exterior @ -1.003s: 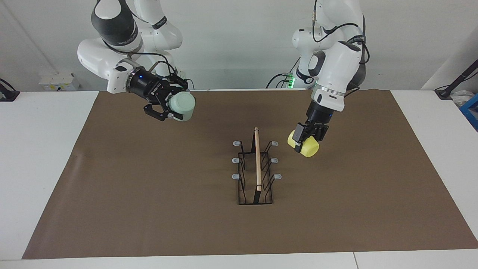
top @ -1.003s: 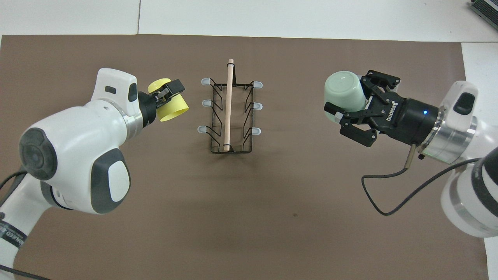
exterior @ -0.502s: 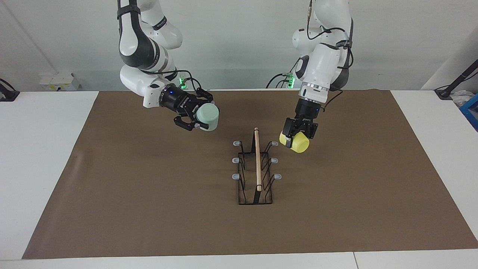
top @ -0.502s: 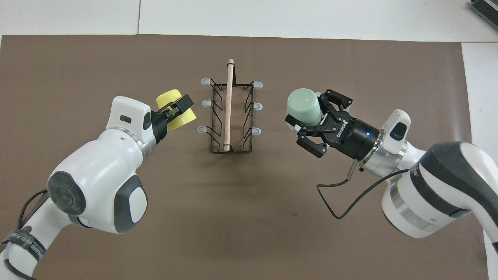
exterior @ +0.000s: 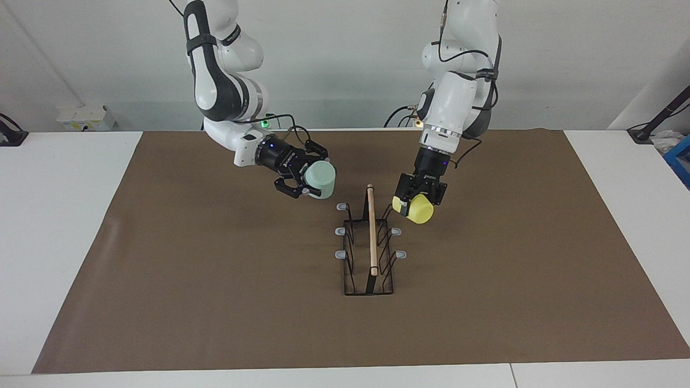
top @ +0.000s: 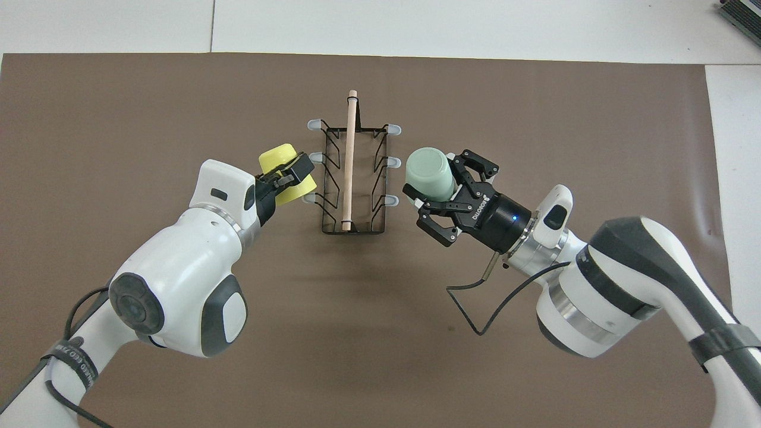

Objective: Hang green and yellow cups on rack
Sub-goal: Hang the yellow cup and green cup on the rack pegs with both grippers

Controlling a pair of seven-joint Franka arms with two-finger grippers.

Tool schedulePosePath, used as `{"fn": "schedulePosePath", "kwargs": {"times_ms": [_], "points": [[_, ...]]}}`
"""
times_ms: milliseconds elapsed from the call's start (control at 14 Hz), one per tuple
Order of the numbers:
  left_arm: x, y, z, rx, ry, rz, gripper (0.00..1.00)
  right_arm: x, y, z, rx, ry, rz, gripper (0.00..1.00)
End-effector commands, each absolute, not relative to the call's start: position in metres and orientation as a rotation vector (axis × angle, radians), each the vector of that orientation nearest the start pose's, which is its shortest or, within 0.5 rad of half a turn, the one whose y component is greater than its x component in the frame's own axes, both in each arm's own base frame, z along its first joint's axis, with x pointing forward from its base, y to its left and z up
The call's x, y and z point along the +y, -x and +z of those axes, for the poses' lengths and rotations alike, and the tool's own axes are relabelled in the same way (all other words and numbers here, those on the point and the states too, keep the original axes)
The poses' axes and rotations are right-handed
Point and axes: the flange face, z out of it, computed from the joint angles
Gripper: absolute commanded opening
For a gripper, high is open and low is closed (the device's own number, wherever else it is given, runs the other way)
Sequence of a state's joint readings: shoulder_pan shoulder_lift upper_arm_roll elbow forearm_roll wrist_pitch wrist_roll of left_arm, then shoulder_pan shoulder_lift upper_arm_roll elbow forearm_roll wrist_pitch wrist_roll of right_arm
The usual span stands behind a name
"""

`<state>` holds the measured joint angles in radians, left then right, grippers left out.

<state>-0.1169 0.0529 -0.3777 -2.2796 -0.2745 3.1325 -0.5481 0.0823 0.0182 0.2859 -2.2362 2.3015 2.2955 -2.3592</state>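
The rack (exterior: 370, 242) (top: 351, 172), black wire with a wooden rod on top and grey-tipped prongs, stands mid-mat. My left gripper (exterior: 418, 200) (top: 288, 178) is shut on the yellow cup (exterior: 421, 213) (top: 274, 159) and holds it in the air close beside the prongs on the left arm's side. My right gripper (exterior: 314, 177) (top: 438, 182) is shut on the pale green cup (exterior: 322, 182) (top: 425, 172), tilted, just off the prongs on the right arm's side. Neither cup visibly touches a prong.
A brown mat (exterior: 215, 269) (top: 178, 89) covers most of the white table (exterior: 54, 215). A black cable (top: 475, 297) dangles from the right wrist over the mat.
Both arms have swung inward toward the rack. The yellow cup came a short way and the green cup from well out to the side, each to just beside the prongs. Both grips are unchanged.
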Motion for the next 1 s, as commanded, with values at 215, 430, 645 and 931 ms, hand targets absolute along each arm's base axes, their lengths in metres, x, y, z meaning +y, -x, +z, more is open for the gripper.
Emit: {"fn": "schedulePosePath", "kwargs": {"times_ms": [215,430,645,931], "points": [[-0.257,-0.503,0.406,-0.486,3.41,-1.15,0.0,0.237,-0.504,0.364,-0.705,1.707,-1.535,0.29],[-0.27,-0.483,0.393,-0.427,3.43,-1.087,0.0,0.258,-0.498,0.34,-0.661,1.707,-1.555,0.29],[-0.274,-0.47,0.383,-0.418,3.438,-1.036,0.0,0.264,-0.503,0.307,-0.676,1.651,-1.603,0.29],[-0.278,-0.466,0.382,-0.415,3.447,-1.009,0.0,0.262,-0.503,0.294,-0.696,1.655,-1.616,0.29]]}}
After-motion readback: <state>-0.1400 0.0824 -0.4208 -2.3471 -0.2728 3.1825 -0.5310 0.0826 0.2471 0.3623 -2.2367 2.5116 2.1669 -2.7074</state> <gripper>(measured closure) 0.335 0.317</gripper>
